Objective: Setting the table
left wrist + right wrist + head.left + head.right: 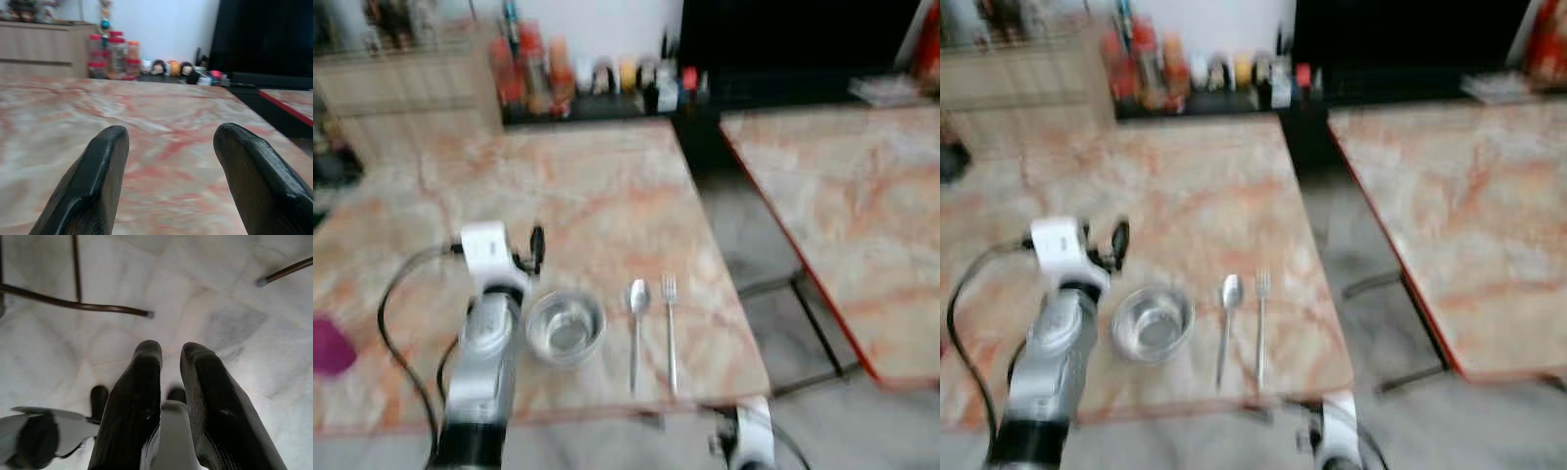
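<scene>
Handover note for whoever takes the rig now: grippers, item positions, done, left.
Left gripper: open, empty, over the table just left of the bowl.
Right gripper: hanging below the table edge, pointing at the floor, fingers nearly together, holding nothing.
Near the front edge, left to right: bowl, spoon, fork, the two lying parallel.
Done: one place laid, judged from this.
Left: unclear; views are blurred. A purple thing sits at the far left.
</scene>
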You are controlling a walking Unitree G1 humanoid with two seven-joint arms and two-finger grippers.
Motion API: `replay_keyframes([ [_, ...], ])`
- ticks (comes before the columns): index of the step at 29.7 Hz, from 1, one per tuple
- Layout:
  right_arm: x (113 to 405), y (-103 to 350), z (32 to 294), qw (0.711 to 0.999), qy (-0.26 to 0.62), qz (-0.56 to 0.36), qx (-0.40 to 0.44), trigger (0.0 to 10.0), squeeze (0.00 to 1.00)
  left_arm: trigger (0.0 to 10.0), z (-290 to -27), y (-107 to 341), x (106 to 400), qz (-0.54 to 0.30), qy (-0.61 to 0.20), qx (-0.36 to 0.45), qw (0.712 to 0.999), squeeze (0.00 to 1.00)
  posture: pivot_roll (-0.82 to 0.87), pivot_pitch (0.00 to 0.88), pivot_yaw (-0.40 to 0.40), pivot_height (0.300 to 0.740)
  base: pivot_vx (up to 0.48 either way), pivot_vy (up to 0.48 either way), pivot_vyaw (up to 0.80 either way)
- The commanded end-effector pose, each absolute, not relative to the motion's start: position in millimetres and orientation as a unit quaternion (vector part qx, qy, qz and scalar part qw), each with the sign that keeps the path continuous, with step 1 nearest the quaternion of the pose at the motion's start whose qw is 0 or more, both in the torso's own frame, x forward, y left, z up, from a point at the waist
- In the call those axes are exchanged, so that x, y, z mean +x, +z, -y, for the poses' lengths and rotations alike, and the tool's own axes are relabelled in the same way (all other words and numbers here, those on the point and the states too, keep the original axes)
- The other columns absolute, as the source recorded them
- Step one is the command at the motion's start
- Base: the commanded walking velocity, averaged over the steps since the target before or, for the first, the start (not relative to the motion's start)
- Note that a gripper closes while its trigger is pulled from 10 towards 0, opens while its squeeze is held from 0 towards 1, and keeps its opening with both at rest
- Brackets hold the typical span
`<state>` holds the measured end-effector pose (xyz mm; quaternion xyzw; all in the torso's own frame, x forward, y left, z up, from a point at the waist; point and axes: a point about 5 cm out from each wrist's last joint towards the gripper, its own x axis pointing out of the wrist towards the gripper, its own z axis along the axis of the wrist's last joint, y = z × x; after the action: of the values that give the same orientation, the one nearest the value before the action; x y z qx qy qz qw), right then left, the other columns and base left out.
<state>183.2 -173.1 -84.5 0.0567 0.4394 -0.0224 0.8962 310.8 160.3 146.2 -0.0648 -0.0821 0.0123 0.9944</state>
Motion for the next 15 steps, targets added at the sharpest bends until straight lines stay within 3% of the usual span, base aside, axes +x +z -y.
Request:
replay_keyframes([
  [1, 184, -84, 177, 0.896, -0.026, -0.44, 0.053, 10.0, 0.0, 10.0, -163, 141, 306, 0.071, 0.016, -0.07, 0.995, 0.0, 0.08, 0.0, 0.011, 0.74, 0.0, 0.0, 0.0],
  [12, 183, -84, 177, 0.897, -0.031, -0.437, 0.056, 10.0, 0.0, 10.0, -175, 132, 299, 0.042, 0.031, -0.08, 0.995, 0.0, 0.06, 0.0, 0.039, 0.74, 0.0, 0.0, 0.0],
  [15, 182, -85, 175, 0.897, -0.033, -0.437, 0.061, 10.0, 0.0, 10.0, -183, 124, 301, -0.002, 0.039, -0.09, 0.995, 0.0, 0.07, 0.0, 0.051, 0.74, 0.0, 0.0, 0.0],
])
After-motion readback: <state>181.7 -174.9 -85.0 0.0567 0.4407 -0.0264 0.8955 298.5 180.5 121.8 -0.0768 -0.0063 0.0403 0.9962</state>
